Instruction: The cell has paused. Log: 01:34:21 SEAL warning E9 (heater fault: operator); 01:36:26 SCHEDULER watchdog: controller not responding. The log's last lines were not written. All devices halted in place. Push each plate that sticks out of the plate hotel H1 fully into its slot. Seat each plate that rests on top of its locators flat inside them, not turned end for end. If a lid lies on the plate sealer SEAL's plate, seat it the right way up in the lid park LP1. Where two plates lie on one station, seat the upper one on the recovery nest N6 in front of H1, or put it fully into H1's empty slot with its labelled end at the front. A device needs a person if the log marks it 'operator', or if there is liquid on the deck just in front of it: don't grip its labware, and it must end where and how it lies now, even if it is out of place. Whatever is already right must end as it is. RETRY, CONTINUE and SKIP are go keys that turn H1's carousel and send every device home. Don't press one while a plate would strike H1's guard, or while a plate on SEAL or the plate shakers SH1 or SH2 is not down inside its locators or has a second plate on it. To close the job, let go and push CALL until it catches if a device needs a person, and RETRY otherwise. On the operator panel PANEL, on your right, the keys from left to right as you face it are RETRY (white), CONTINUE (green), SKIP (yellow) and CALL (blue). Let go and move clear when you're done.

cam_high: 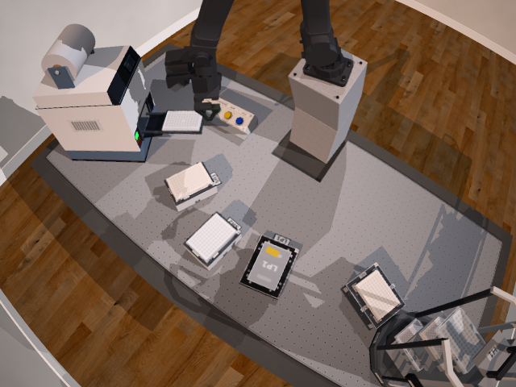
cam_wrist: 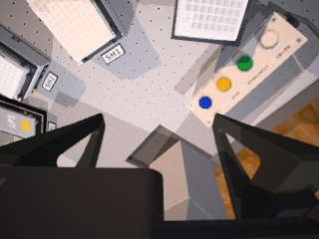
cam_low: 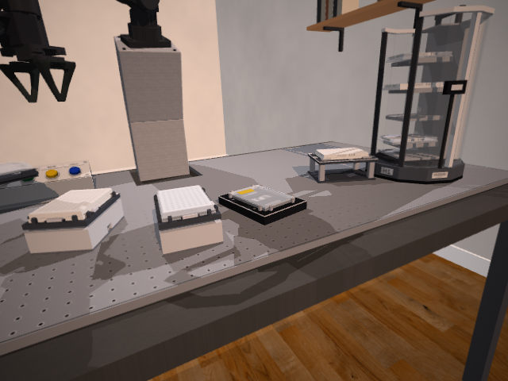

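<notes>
My gripper (cam_high: pixel 208 111) is open and empty. It hangs high above the left part of the operator panel (cam_high: pixel 231 116), also seen in the side view (cam_low: pixel 39 83). In the wrist view the fingers frame the deck beside the panel, with the white (cam_wrist: pixel 269 38), green (cam_wrist: pixel 244 63), yellow (cam_wrist: pixel 223 84) and blue (cam_wrist: pixel 205 102) keys in a row. A white plate (cam_high: pixel 181 120) lies on the sealer's tray. A cream plate (cam_high: pixel 189 180) sits on shaker SH1 and a white plate (cam_high: pixel 212 237) on SH2. A lid (cam_high: pixel 269 264) lies in LP1. A cream plate (cam_high: pixel 376 293) is on nest N6.
The sealer (cam_high: pixel 91 107) stands at the far left of the deck. The arm's pedestal (cam_high: pixel 325 108) rises just right of the panel. The plate hotel H1 (cam_high: pixel 437 341) with its guard posts stands at the deck's near right corner, with plates on several shelves.
</notes>
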`<action>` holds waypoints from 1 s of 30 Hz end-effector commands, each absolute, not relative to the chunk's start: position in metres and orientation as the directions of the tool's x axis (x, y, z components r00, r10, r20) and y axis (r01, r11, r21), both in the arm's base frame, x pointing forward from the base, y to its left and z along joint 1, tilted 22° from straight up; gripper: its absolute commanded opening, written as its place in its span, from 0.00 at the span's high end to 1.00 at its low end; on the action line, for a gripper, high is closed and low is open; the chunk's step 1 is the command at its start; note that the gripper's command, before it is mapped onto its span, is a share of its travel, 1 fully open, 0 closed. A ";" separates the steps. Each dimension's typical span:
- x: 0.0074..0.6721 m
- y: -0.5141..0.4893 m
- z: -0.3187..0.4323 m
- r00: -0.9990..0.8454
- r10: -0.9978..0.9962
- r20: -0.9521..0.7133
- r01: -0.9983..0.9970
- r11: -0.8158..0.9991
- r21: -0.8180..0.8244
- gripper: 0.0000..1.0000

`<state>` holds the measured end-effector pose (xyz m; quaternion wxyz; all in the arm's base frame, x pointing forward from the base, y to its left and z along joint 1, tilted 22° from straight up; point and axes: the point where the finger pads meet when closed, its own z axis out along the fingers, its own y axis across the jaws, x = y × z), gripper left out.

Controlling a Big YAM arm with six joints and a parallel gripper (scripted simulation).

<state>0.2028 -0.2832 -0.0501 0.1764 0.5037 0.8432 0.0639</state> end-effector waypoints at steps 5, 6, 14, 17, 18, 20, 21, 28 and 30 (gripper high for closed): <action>0.186 -0.282 -0.058 -0.289 0.938 -0.190 0.885 0.337 0.320 0.00; 0.183 -0.281 -0.060 -0.259 0.950 -0.176 0.895 0.305 0.325 0.00; 0.159 -0.275 -0.070 -0.131 0.983 -0.126 0.923 0.167 0.347 0.00; 0.150 -0.272 -0.074 -0.151 0.979 -0.134 0.920 0.189 0.344 0.00; 0.147 -0.272 -0.075 -0.151 0.979 -0.134 0.920 0.189 0.344 0.00; 0.141 -0.270 -0.077 -0.151 0.979 -0.134 0.920 0.189 0.344 0.00; 0.141 -0.270 -0.077 -0.151 0.979 -0.134 0.920 0.189 0.344 0.00; 0.122 -0.266 -0.085 -0.151 0.979 -0.134 0.920 0.189 0.345 0.00; 0.116 -0.265 -0.087 -0.151 0.979 -0.134 0.920 0.189 0.345 0.00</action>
